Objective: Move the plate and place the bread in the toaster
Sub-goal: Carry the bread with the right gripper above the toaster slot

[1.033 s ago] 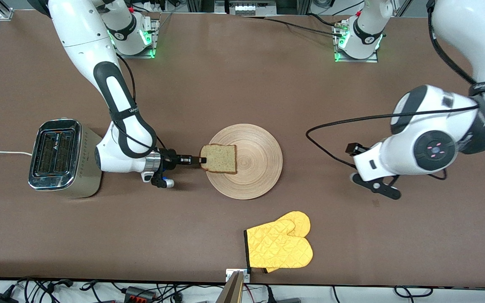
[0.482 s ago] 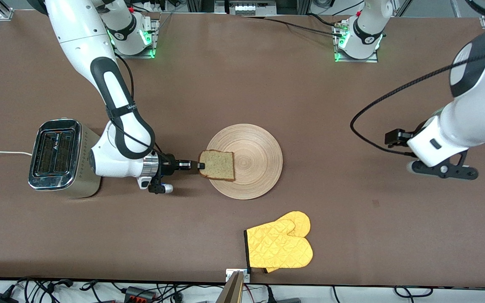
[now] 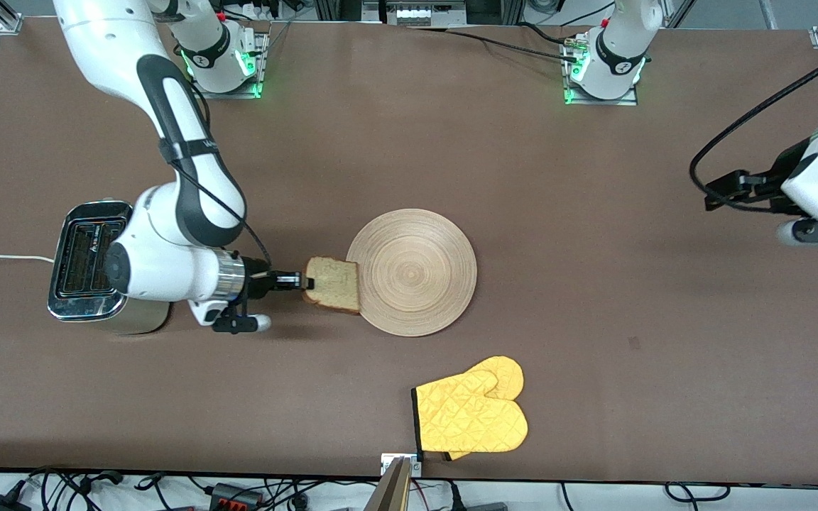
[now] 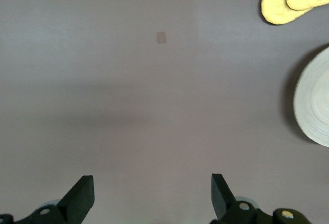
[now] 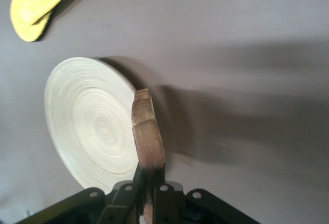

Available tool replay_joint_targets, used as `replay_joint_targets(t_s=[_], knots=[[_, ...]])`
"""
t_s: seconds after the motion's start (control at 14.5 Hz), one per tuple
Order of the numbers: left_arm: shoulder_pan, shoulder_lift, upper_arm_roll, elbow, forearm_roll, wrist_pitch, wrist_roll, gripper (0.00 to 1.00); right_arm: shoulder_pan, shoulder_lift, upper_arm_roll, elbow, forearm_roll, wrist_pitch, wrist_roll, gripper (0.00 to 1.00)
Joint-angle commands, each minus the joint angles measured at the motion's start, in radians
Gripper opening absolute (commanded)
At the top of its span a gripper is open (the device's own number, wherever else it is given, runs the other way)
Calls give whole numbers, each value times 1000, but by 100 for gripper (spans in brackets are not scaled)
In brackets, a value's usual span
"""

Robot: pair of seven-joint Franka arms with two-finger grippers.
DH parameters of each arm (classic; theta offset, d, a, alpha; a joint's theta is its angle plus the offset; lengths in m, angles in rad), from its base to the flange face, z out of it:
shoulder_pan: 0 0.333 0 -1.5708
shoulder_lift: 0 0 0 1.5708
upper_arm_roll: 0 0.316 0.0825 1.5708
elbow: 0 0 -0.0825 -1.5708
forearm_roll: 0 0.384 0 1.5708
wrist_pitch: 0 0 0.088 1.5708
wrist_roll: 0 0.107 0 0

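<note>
Over the edge of the plate that faces the toaster, the right end effector holds the bread clamped by one crust, and the slice is lifted above the brown surface. Seen from the front, the slice shows its broad face, partly over the plate rim and partly over the bare surface between plate and toaster. The right wrist view shows something different: there the bread is seen edge-on, standing upright between the two fingers, with the plate below it and a piece of the yellow oven mitt in the corner. The left end effector hangs high over the left arm's end of the surface, well apart from everything; the left wrist view shows its fingers spread wide with nothing between them, and the front view shows them too. The oven mitt lies nearer to the front camera than the plate. One second ago the bread was mostly over the plate; it has since moved toward the toaster. The left arm was then near the plate and has drawn away toward its end of the surface. The plate and the mitt did not move.
</note>
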Motion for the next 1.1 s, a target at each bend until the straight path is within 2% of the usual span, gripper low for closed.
replay_joint_targets(t_s=[0.0,0.07,0.21,0.28,0.41,0.55,0.76,1.03], knots=[[-41,-199,57,-275,-19,135,27,100,-10,-94,-86,-6,-116,-117,24,0],[-42,-240,57,-332,-21,159,19,100,-7,-121,-121,-6,-168,-146,25,0],[-73,-259,95,-351,-79,161,24,100,3,-172,-189,-6,-309,-195,40,0],[-90,-258,127,-350,-114,163,28,100,1,-198,-204,-6,-399,-218,47,0],[-100,-258,131,-345,-111,157,31,100,-5,-247,-223,-6,-521,-259,63,0],[-108,-258,138,-341,-107,152,33,100,0,-275,-258,-5,-582,-295,70,0],[-172,-258,180,-333,-69,152,33,100,-2,-333,-260,-2,-701,-318,73,0],[-163,-186,170,-227,-67,81,34,100,-29,-323,-301,-9,-713,-321,54,0]])
